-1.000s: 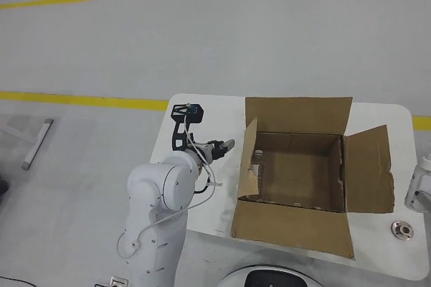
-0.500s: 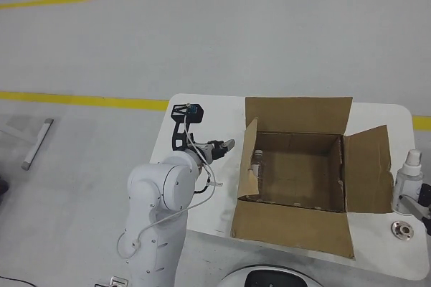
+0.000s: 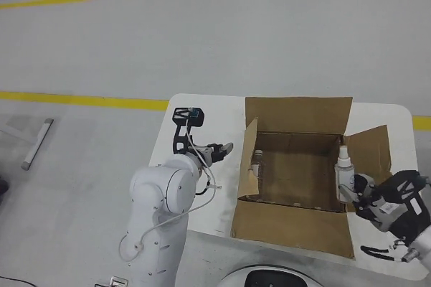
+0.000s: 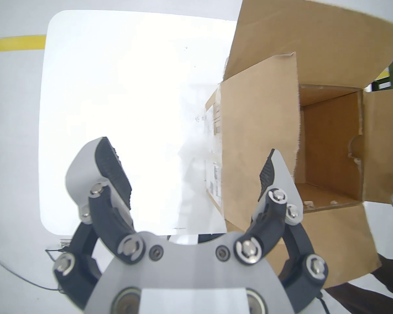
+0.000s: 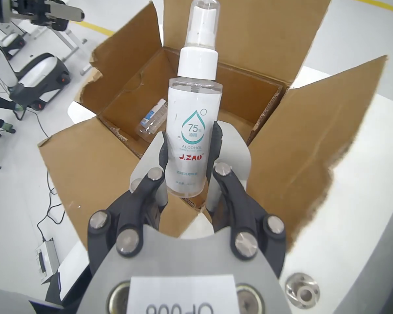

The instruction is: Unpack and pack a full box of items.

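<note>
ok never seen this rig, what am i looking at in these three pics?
It is a two-armed robot working at a white table. One picture looks down from above the arms. The other two come from a camera on each wrist, so each shows that arm's own tool up close. An open cardboard box stands on the table, and a small clear bottle lies inside it. The right tool is shut on a spray bottle and holds it at the box's opening. The left tool is open and holds nothing. It is above the table, beside the box.
</note>
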